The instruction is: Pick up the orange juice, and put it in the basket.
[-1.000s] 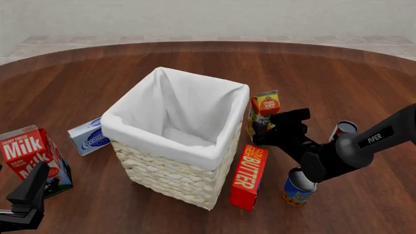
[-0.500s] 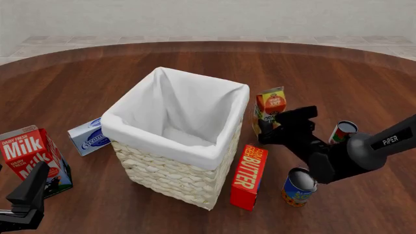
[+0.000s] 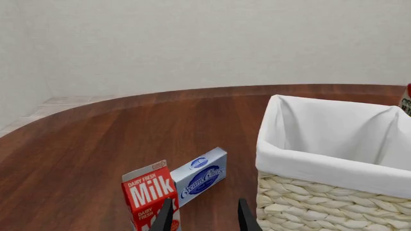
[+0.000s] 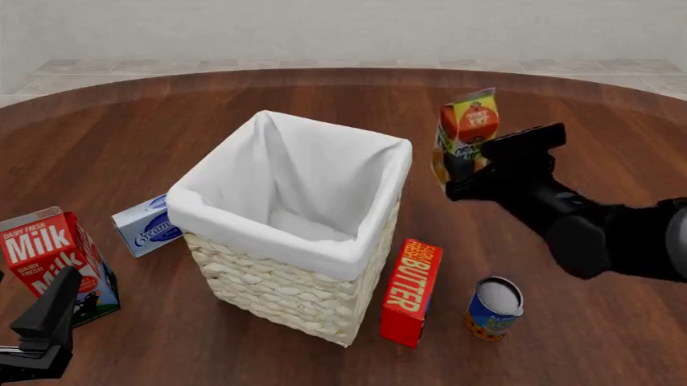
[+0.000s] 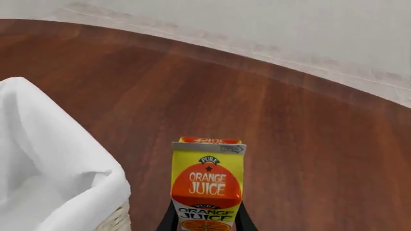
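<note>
Risk first: juice [image 4: 467, 133] is held by its lower part only, most of the carton standing above the fingers, so a quick swing toward the basket [image 4: 281, 301] could tip or twist it in the grip, likely. Second risk: carton hangs just outside the basket's right rim, at about rim height or slightly above; a sideways move without more lift could, in my judgement, clip the liner fold and knock it loose. Third: releasing before it is over the opening would drop it onto the table near the butter [image 4: 411, 291] and the can [image 4: 494, 309]. Right gripper [image 4: 464, 173] is clamped on the juice; in the right wrist view both fingers [image 5: 169, 219] flank the carton's lower body, one on each side face, printed front toward the camera, gable top up and roughly upright. In the front view the carton leans slightly. Juice is airborne, clear of the table, beside the basket and not yet over it. Left gripper [image 3: 204, 219] sits low near the milk [image 3: 151, 195], fingers apart with nothing between them, uninvolved. Cream cheese box [image 3: 202, 175] lies between milk and basket.
</note>
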